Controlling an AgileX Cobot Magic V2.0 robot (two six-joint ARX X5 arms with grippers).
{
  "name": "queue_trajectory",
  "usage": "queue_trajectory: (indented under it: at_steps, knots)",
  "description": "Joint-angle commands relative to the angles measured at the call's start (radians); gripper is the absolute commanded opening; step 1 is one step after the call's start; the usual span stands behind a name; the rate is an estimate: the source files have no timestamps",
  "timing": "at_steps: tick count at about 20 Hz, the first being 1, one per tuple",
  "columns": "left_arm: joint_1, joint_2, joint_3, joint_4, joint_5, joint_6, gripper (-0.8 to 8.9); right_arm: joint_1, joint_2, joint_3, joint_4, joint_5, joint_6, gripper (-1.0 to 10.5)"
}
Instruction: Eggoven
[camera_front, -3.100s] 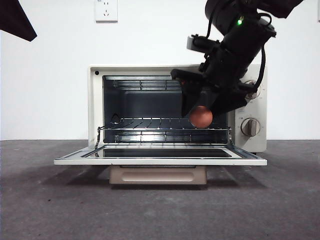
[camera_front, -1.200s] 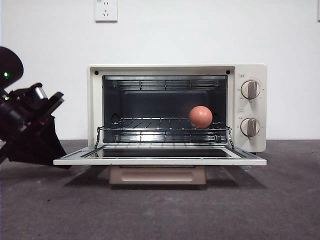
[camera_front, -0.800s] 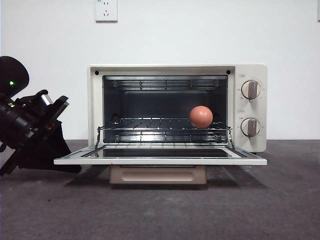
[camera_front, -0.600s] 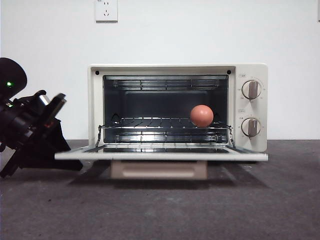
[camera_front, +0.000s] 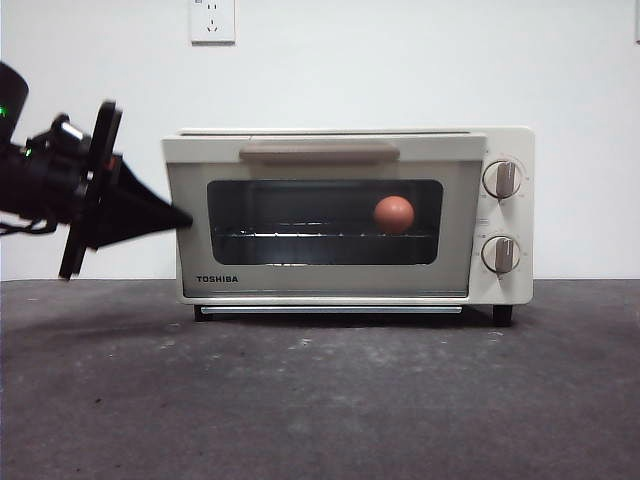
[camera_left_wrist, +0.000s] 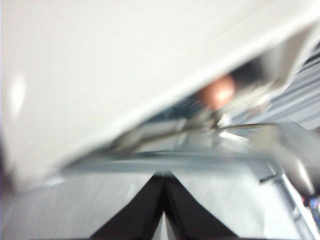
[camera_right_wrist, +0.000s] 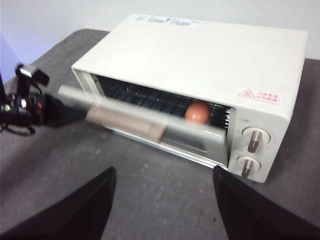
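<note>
The reddish-brown egg (camera_front: 394, 214) lies on the wire rack inside the cream TOSHIBA oven (camera_front: 505, 140), seen through the dark glass. The oven door is partly open, tilted out from the front, with its tan handle (camera_front: 318, 151) at the top. My left gripper (camera_front: 180, 216) is shut, and its black tip touches the door's left edge at mid height. The blurred left wrist view shows that gripper (camera_left_wrist: 163, 185) close under the door, with the egg (camera_left_wrist: 217, 92) beyond. My right gripper (camera_right_wrist: 162, 175) hangs open, high in front of the oven (camera_right_wrist: 200, 50), holding nothing; there the egg (camera_right_wrist: 198, 111) shows behind the blurred door.
Two knobs (camera_front: 500, 179) sit on the oven's right panel. A wall socket (camera_front: 212, 20) is on the white wall behind. The oven stands on a dark grey table (camera_front: 320, 400).
The door has swung up from lying flat open to partly open. My left gripper rose with it from low beside the door. Earlier the right gripper left the egg on the rack and withdrew.
</note>
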Motion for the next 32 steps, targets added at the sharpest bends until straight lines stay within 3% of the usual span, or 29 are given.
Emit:
queue_trajectory:
  at_steps: [1, 8, 12, 15, 22, 25, 32]
  knots:
    - [0.001, 0.013, 0.023, 0.097, -0.006, -0.133, 0.07, 0.007, 0.008, 0.02, -0.011, 0.004, 0.0, 3.1]
    - [-0.01, -0.03, 0.023, 0.09, -0.006, -0.159, 0.07, 0.007, 0.008, 0.019, -0.025, 0.004, 0.0, 3.1]
    - [-0.032, -0.094, 0.023, 0.002, -0.008, -0.095, 0.07, 0.007, 0.008, 0.019, -0.026, 0.003, -0.001, 3.1]
    - [-0.063, -0.178, 0.023, -0.155, -0.058, 0.01, 0.07, 0.007, 0.008, 0.018, -0.033, 0.003, -0.004, 3.1]
    - [-0.165, -0.434, 0.023, -0.586, -0.31, 0.32, 0.07, 0.007, 0.008, -0.024, -0.023, 0.003, -0.016, 3.1]
    - [-0.203, -0.535, 0.023, -0.679, -0.371, 0.373, 0.07, 0.007, -0.002, -0.109, 0.064, -0.005, -0.016, 3.1]
    - [-0.238, -0.724, 0.023, -0.802, -0.472, 0.396, 0.07, 0.007, -0.025, -0.395, 0.451, -0.028, -0.013, 2.5]
